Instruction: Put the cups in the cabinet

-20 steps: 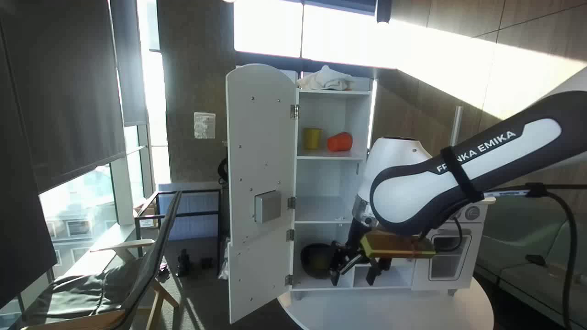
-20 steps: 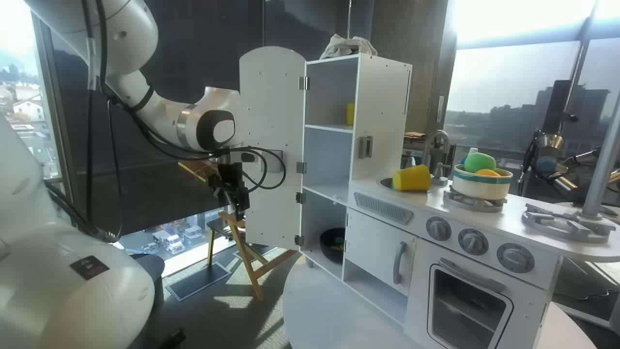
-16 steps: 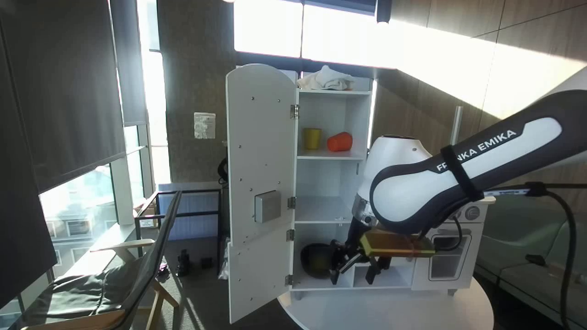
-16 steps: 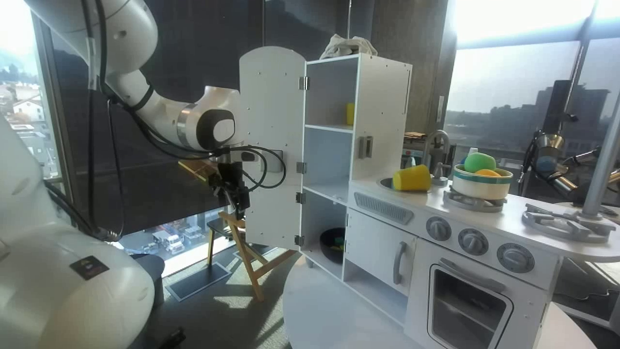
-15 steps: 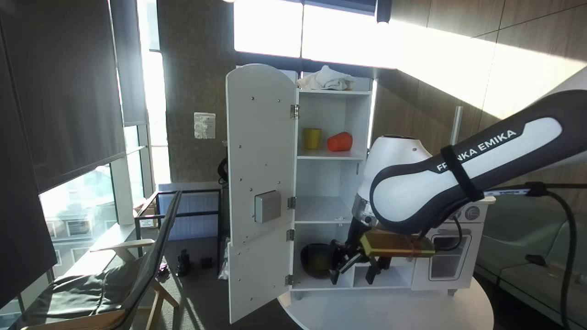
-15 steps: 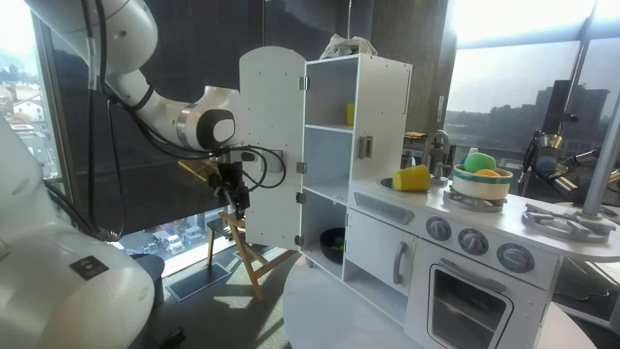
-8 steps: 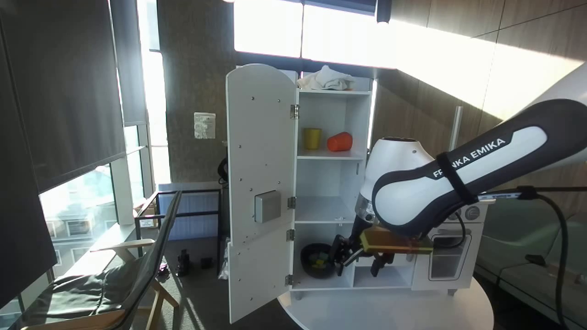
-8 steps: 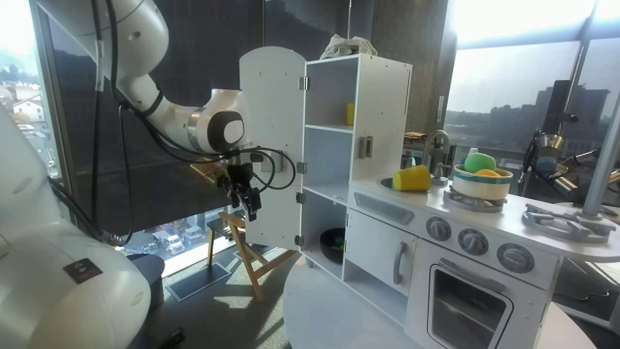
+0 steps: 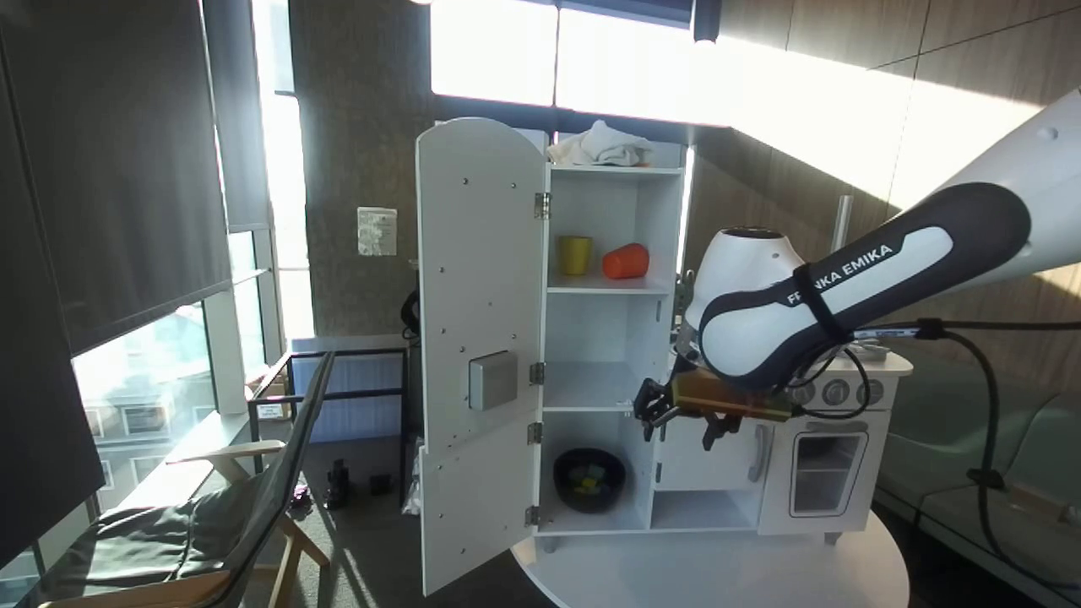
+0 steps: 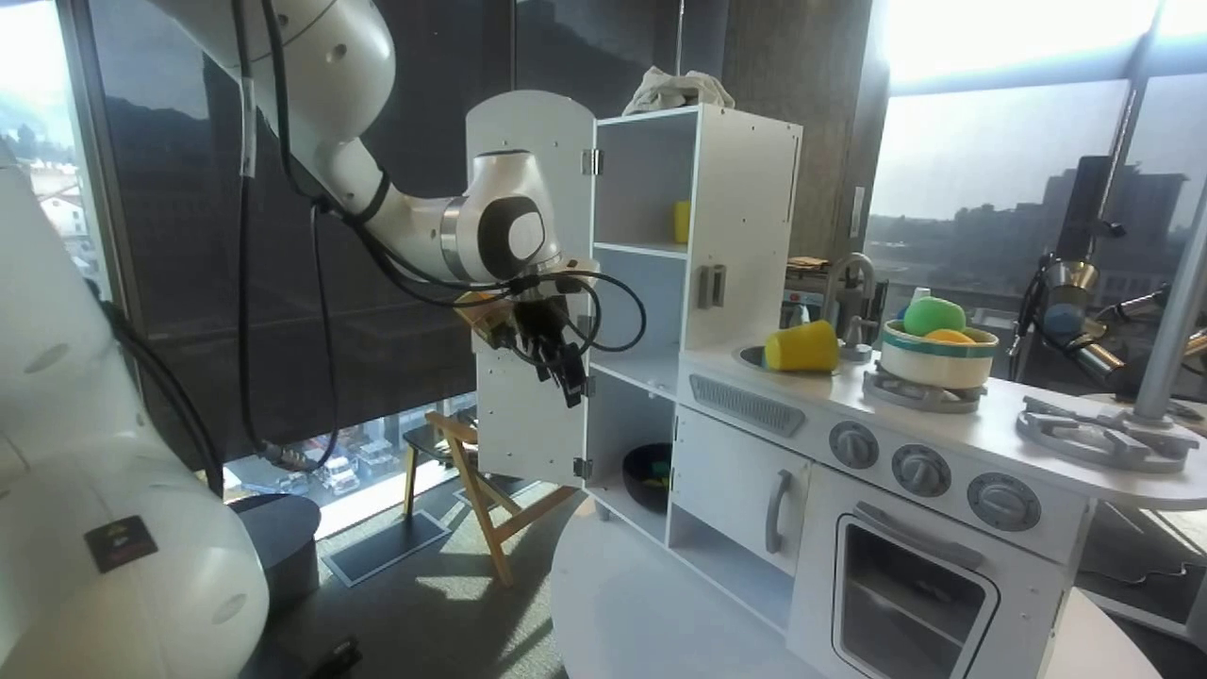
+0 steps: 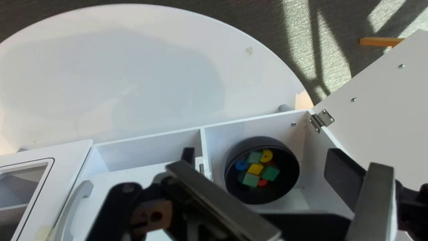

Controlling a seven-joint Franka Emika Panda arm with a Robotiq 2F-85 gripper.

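The robot's gripper [image 9: 678, 437] hangs in front of the toy kitchen [image 9: 703, 473], fingers pointing down and spread wide with nothing between them; past that gap, the wrist view shows a dark bowl [image 11: 259, 141] on the floor of the cabinet [image 10: 745, 245]. The upper shelf [image 9: 608, 290] already holds an upright yellow cup [image 9: 575, 256] and, near it, an orange cup [image 9: 626, 262], tipped over. What's left, as far as I can see, is the loose yellow cup [image 10: 801, 347], lying on its side at the sink [image 10: 752, 356], just beyond the cabinet's side wall. In an exterior view it lies well off to the right of the gripper, and the fingertips seem lower than the counter [image 10: 844, 385]. So I'd expect the arm [image 9: 752, 342] to lift first, then swing across to the sink. The cup's length runs roughly crosswise there, one end toward the cabinet, the other toward the cream pot [image 10: 938, 370]; which end is the mouth I can't make out. Coming down from above, the fingers would do best to close across its width rather than end to end, minding the cabinet wall close by.
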